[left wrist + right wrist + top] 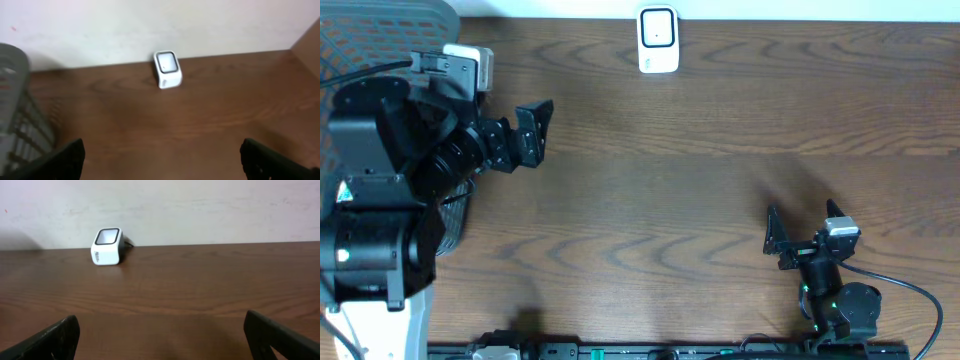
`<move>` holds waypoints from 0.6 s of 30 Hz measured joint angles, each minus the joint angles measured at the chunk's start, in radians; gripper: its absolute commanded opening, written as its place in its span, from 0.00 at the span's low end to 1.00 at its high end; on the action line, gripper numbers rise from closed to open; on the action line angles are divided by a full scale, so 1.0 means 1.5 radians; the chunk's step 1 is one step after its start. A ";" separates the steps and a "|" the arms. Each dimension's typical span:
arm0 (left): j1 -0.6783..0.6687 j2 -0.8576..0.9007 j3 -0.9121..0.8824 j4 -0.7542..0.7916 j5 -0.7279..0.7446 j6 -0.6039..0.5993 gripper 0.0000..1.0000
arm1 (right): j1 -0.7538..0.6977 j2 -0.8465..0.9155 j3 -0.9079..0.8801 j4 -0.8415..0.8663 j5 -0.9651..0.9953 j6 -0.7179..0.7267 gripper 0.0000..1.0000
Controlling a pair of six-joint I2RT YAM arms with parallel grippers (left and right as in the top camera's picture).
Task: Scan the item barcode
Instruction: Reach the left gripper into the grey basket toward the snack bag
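Looking first at the left tool (542,130), I see its two black fingers spread wide apart with nothing between them. It hangs above the left part of the bench (670,180), pointing toward the middle. In the left wrist view the two fingertips (65,160) sit at the bottom corners, with only bare wood between them. The right tool (802,215) is also wide open and grips nothing. It sits low near the front right part of the bench, and its fingers point toward the far edge. In the right wrist view its dark fingertips (55,340) frame an open stretch of brown woodgrain.

Well apart from both tools, the white barcode scanner (658,40) stands on the far edge of the bench, roughly at mid-width, close to the pale wall (200,205). Its pale window, ringed in black, faces upward and slightly forward. The left wrist view shows the scanner (167,70) ahead of the left tool, just beside the wall. The right wrist view shows it (106,246) ahead and to the left, with a thin dark lead coming off its rear.

A grey slatted basket (380,25) stands at the far left, behind and partly under the left arm. I cannot tell what it holds.
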 measured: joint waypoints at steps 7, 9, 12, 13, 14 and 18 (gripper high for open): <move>0.006 -0.011 0.012 0.001 -0.169 0.005 0.97 | 0.000 0.000 0.000 0.000 0.000 0.000 0.99; 0.022 -0.001 0.033 -0.002 -0.202 0.004 0.98 | 0.000 0.000 0.000 0.000 0.000 0.000 0.99; 0.066 0.033 0.115 -0.025 -0.238 0.004 0.97 | 0.000 0.000 0.000 0.000 0.000 0.000 0.99; 0.070 0.036 0.123 -0.028 -0.241 0.004 0.98 | 0.000 0.000 0.000 0.000 0.000 0.000 0.99; 0.086 0.050 0.153 -0.053 -0.244 0.004 0.98 | 0.000 0.000 0.000 0.000 0.000 0.000 0.99; 0.132 0.083 0.188 -0.057 -0.253 -0.004 0.98 | 0.000 0.000 0.000 0.000 0.000 0.000 0.99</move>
